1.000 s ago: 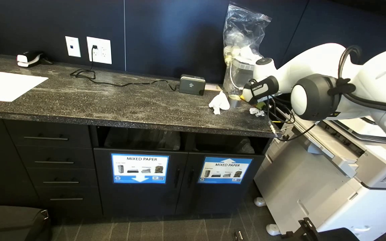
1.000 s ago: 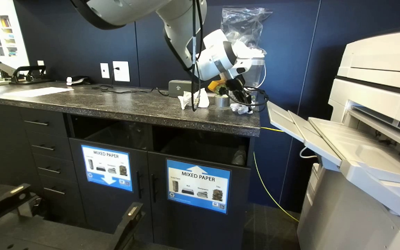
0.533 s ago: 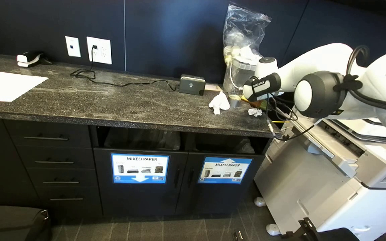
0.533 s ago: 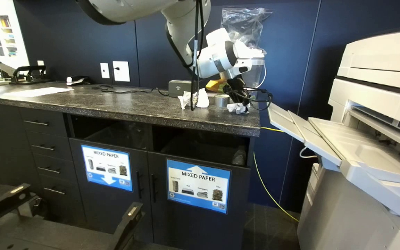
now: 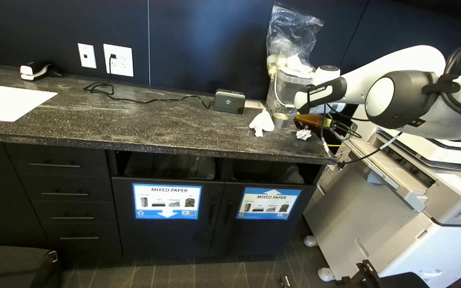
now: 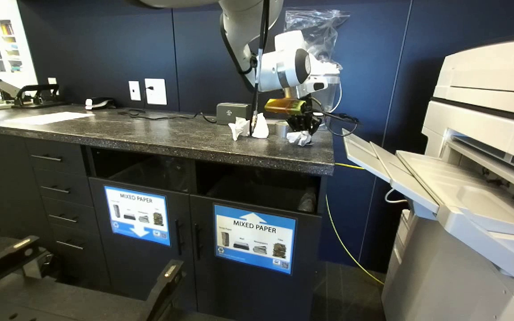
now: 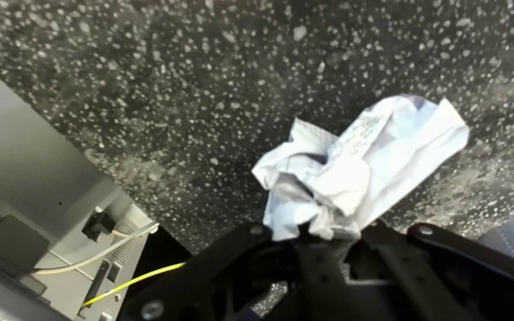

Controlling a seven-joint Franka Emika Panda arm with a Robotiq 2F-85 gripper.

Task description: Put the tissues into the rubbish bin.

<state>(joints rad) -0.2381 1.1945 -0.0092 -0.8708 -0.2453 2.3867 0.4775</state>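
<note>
The pincer (image 7: pixel 330 240) pinches a crumpled, creased white tissue (image 7: pixel 344 178) over the speckled countertop (image 7: pixel 185 93).

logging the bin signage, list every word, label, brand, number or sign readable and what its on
"MIXED PAPER": down-arrow sign on a cabinet door
"MIXED PAPER": up-arrow sign on the neighbouring door
Too small or blurred to read: small captions on both signs, lettering on the robot arm and copier, print-like marks on the crumpled tissue
</note>
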